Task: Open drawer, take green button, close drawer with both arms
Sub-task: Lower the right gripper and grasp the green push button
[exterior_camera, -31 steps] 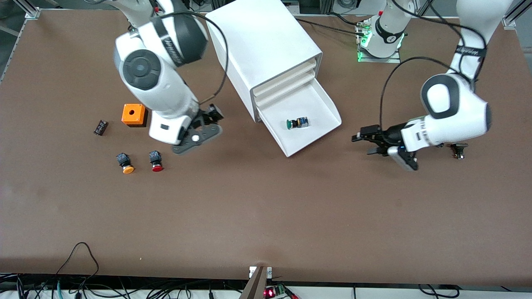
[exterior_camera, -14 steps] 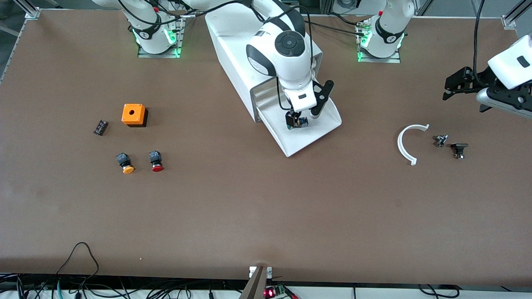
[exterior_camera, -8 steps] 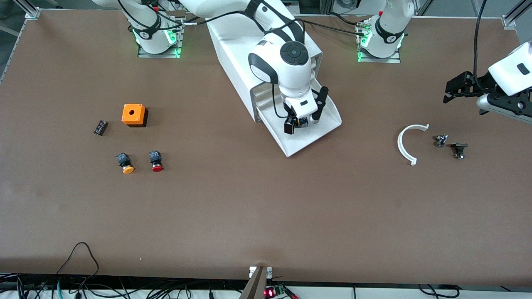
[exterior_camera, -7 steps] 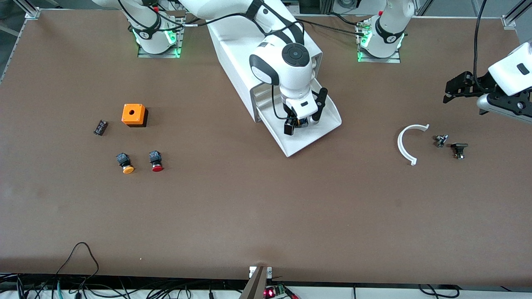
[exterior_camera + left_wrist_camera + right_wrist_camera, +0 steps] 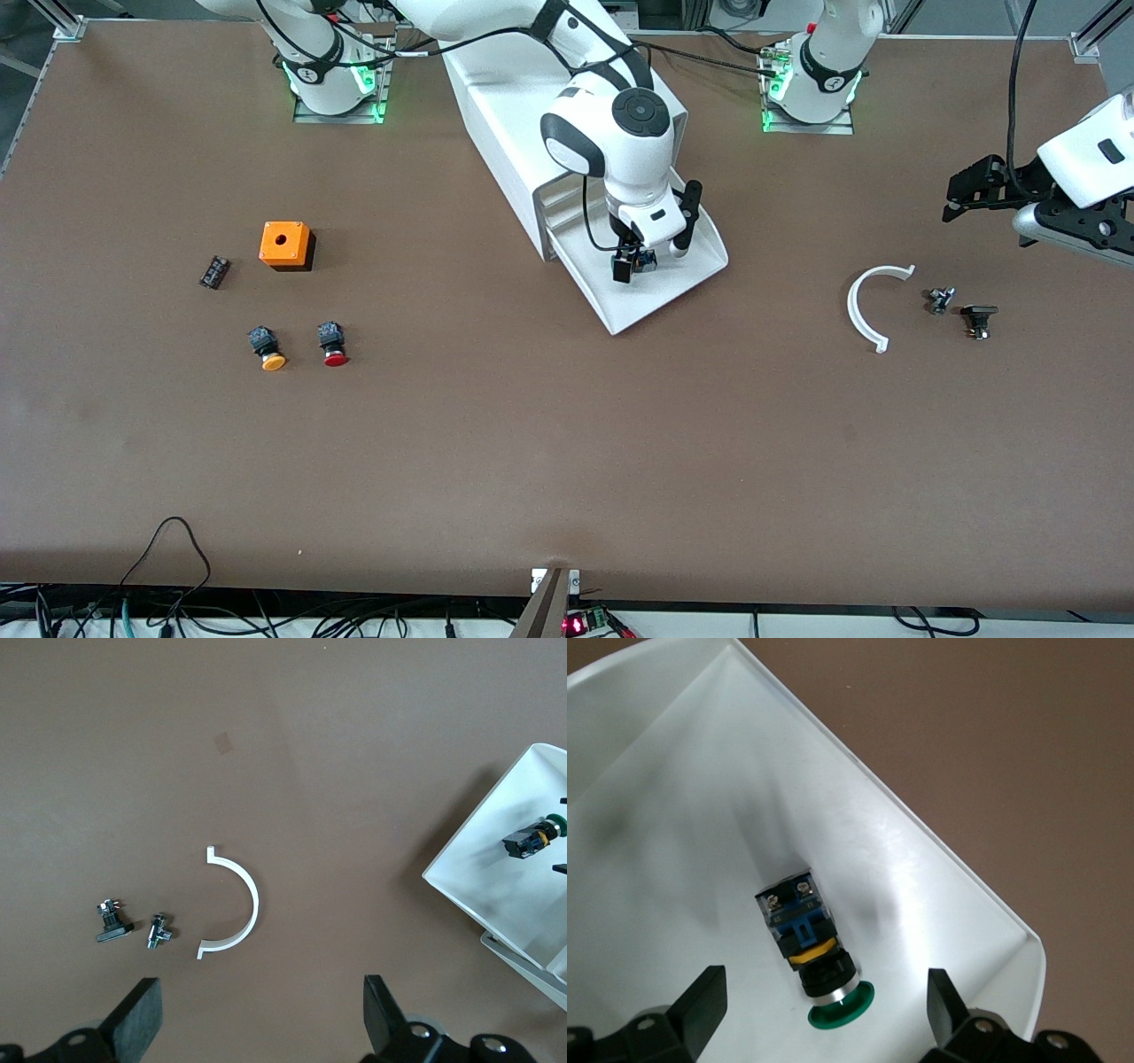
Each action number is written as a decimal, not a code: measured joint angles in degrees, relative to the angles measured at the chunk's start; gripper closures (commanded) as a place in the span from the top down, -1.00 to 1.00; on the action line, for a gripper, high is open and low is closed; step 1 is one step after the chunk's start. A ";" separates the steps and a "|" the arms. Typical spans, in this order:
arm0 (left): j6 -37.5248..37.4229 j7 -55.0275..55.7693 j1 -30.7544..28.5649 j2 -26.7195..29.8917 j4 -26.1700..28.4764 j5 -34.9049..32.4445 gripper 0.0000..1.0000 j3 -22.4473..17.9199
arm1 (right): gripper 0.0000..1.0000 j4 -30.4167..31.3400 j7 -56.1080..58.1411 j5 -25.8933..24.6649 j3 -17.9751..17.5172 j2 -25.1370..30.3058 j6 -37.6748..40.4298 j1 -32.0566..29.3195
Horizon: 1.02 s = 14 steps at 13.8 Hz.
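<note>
Right pincer (image 5: 636, 263) spread over button (image 5: 811, 943) in drawer (image 5: 687, 266), cap fully in view. Left pincer (image 5: 961, 188) apart, waiting.

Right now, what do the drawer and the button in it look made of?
The drawer: seemingly white plastic, smooth and slightly glossy, with soft highlights on its floor. The button: apparently plastic too, with a glossy green cap, black body, blue and yellow parts, and small metal-looking screws.
</note>
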<state>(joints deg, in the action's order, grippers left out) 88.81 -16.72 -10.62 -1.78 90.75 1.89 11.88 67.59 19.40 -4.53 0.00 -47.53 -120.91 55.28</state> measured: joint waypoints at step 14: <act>0.00 0.00 0.00 -0.13 -0.01 0.00 1.00 0.00 | 1.00 -0.04 1.62 -6.87 -0.78 -1.77 -0.09 0.61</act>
<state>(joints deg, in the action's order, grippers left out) 88.81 -16.72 -10.62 -1.91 90.74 1.89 11.88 67.55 21.02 -11.40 -0.78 -49.29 -121.00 55.89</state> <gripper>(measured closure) 0.000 0.000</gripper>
